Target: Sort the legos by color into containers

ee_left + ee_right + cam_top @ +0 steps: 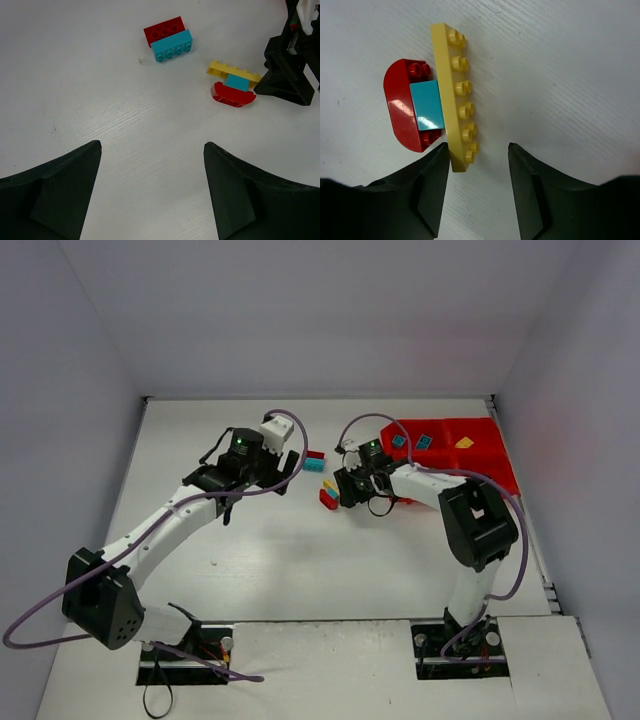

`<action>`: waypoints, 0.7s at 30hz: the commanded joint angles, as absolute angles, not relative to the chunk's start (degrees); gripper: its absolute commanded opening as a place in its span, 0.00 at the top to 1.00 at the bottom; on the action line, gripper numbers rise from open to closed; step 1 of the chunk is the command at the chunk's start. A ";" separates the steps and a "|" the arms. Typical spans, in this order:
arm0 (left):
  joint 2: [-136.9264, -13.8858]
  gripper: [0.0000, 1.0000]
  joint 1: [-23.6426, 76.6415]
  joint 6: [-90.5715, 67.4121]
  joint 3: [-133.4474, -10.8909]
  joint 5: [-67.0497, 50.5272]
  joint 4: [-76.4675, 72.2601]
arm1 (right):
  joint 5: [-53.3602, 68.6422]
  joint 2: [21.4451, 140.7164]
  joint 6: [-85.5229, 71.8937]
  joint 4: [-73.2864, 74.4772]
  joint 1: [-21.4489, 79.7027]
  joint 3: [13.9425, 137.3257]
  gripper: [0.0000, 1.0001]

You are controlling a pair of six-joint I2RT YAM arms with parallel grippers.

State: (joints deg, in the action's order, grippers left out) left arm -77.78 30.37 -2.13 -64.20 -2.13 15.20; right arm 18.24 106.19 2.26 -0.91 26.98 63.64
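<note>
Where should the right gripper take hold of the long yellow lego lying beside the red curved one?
Pinch the yellow lego across its narrow width at the end nearest the right gripper, coming down from above. That end juts past the red curved lego and cyan piece that crowd its middle on one side, so both fingers probably find room there.

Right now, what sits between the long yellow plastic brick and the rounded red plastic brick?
A small cyan plastic block, touching both; the right wrist view shows it clearest.
</note>
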 commanded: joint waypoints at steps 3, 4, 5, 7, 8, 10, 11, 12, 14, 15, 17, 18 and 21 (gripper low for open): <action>-77.96 0.23 30.06 -3.78 -67.94 -1.76 14.59 | 17.49 107.93 4.04 -1.23 27.95 66.88 0.56; -78.05 0.23 30.06 -4.91 -68.03 -1.32 14.59 | 17.32 108.10 4.13 -1.23 28.04 66.97 0.58; -78.05 0.23 30.06 -5.88 -68.20 -0.54 14.59 | 17.23 108.28 4.13 -1.32 28.12 67.06 0.62; -78.22 0.23 30.06 -8.25 -68.29 1.22 14.59 | 17.31 108.19 4.30 -1.58 28.13 67.15 0.68; -78.40 0.23 29.97 -8.96 -68.55 1.84 14.68 | 17.23 108.11 4.39 -1.67 28.13 67.15 0.77; -78.66 0.23 29.88 -11.41 -68.99 3.07 15.29 | 17.31 107.49 4.48 -2.02 28.13 67.15 0.85; -78.66 0.23 29.80 -12.30 -69.26 3.34 15.47 | 17.31 107.14 4.48 -2.20 28.13 67.15 0.88; -78.92 0.23 29.62 -13.26 -69.61 4.21 15.99 | 17.31 106.18 4.40 -2.37 28.04 66.89 0.96; -78.93 0.23 29.36 -15.99 -70.05 4.22 16.52 | 17.40 104.77 3.70 -3.95 28.12 66.10 1.00; -78.93 0.23 29.27 -16.61 -70.14 4.04 16.61 | 17.49 102.85 3.34 -4.83 28.13 65.57 1.00; -78.23 0.23 28.83 -18.89 -69.79 3.17 16.17 | 17.93 100.73 1.86 -7.72 28.13 63.55 1.00; -77.53 0.23 28.39 -19.42 -69.18 2.29 14.95 | 18.10 98.29 1.41 -8.95 28.21 62.76 1.00; -76.03 0.23 27.17 -21.88 -68.03 -3.14 11.97 | 18.19 93.36 0.09 -15.01 28.91 59.16 1.00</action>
State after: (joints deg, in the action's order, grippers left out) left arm -79.33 28.47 -17.26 -66.94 0.93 17.10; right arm 17.78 101.78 1.93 -6.00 28.10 60.27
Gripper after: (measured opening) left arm 0.767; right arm 0.148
